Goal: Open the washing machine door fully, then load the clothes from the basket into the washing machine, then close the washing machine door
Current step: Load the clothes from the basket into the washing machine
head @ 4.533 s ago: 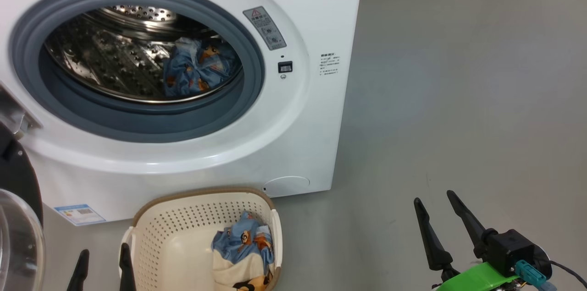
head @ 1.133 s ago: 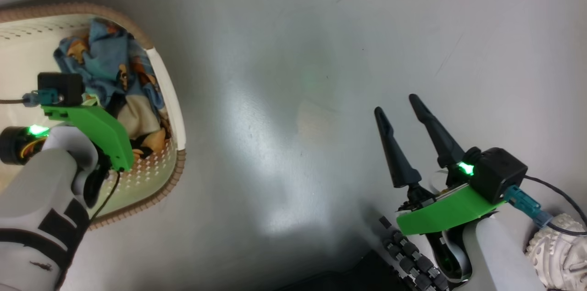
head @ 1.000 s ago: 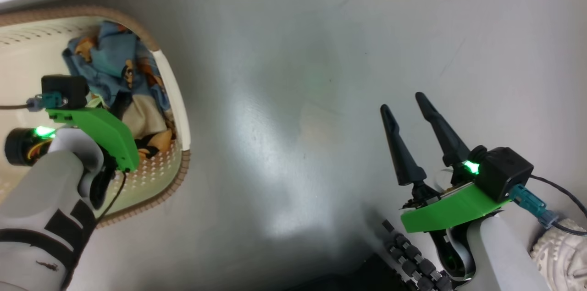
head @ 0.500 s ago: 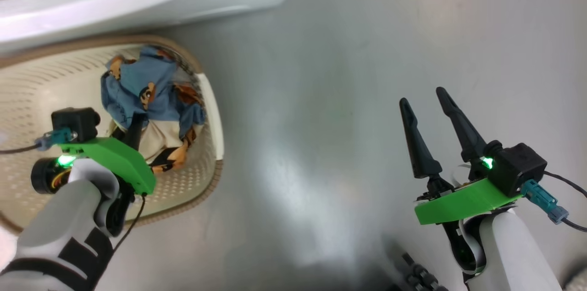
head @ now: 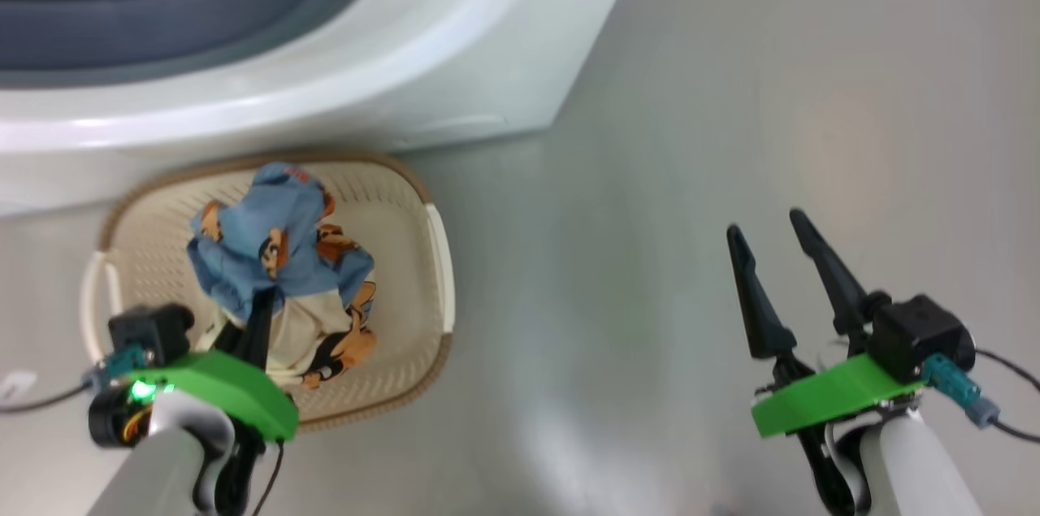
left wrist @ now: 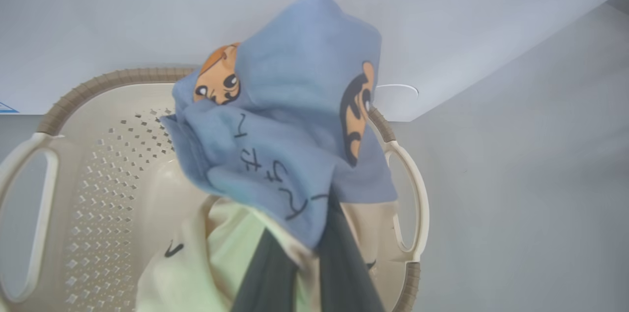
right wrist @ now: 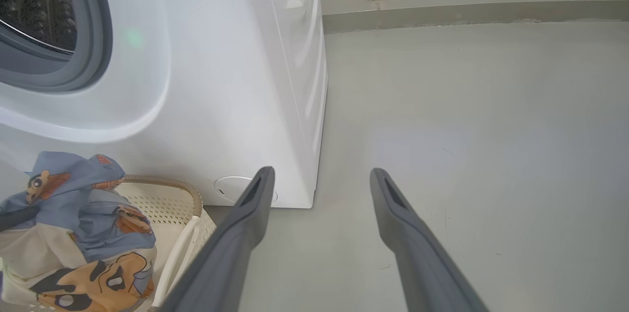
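My left gripper (head: 262, 301) is shut on the clothes (head: 276, 256), a bundle of light-blue printed fabric with a cream piece hanging under it. The bundle is raised above the cream basket (head: 439, 256). In the left wrist view the blue fabric (left wrist: 295, 130) drapes over the dark fingers (left wrist: 344, 263) and hides their tips. The right wrist view has the bundle (right wrist: 73, 233) above the basket rim (right wrist: 167, 184). The washing machine (head: 406, 53) stands just behind the basket, its grey gasket (head: 203, 12) exposed. The door is out of view. My right gripper (head: 765, 225) is open over bare floor.
Grey floor (head: 731, 93) stretches to the right of the machine and the basket. In the right wrist view the machine's right corner (right wrist: 314, 155) shows between the fingers of my open right gripper (right wrist: 322, 172), and a wall base (right wrist: 442, 7) runs along the back.
The head camera has tilted up, bringing more of the machine back into view. My left gripper reached into the basket, shut on the clothes and has lifted the bundle. The right gripper stays open.
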Motion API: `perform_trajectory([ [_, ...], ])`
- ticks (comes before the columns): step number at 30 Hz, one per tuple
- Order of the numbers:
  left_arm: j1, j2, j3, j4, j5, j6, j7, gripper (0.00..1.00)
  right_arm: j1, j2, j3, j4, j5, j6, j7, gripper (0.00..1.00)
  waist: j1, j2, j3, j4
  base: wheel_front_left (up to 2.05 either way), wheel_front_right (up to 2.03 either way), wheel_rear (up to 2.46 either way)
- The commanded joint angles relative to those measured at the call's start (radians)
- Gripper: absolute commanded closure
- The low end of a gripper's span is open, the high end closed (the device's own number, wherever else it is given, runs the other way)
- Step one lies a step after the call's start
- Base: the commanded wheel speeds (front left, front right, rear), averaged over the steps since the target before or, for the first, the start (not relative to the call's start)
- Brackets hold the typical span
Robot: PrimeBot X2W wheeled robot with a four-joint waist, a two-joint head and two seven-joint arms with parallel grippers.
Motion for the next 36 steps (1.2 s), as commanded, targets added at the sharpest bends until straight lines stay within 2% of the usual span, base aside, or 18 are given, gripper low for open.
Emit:
perform_trajectory([
  [1, 0.053, 0.02, 0.068, -0.039, 0.036, -0.002, -0.01, 1.0, 0.045, 0.0, 0.015, -0.013, -0.019, 0.002, -0.005, 0.0, 0.0, 0.0, -0.127, 0.049, 0.0, 0.0, 0.0],
  [11, 0.226, -0.029, 0.302, -0.233, 0.206, -0.002, -0.01, 1.0, 0.111, 0.0, 0.001, 0.008, -0.038, 0.002, -0.005, 0.0, 0.0, 0.0, -0.283, 0.068, 0.0, 0.0, 0.0],
  [18, 0.319, -0.072, 0.414, -0.367, 0.3, -0.002, -0.01, 1.0, 0.141, 0.0, 0.01, 0.017, -0.044, 0.002, -0.005, 0.0, 0.0, 0.0, -0.366, 0.07, 0.0, 0.0, 0.0],
  [25, 0.376, -0.111, 0.478, -0.468, 0.353, -0.002, -0.01, 1.0, 0.166, 0.0, 0.012, 0.029, -0.048, 0.002, -0.005, 0.0, 0.0, 0.0, -0.441, 0.076, 0.0, 0.0, 0.0],
  [36, 0.492, -0.139, 0.546, -0.587, 0.451, -0.002, -0.01, 1.0, 0.236, -0.008, 0.011, 0.031, -0.054, 0.002, -0.005, 0.0, 0.0, 0.0, -0.564, 0.092, 0.0, 0.0, 0.0],
])
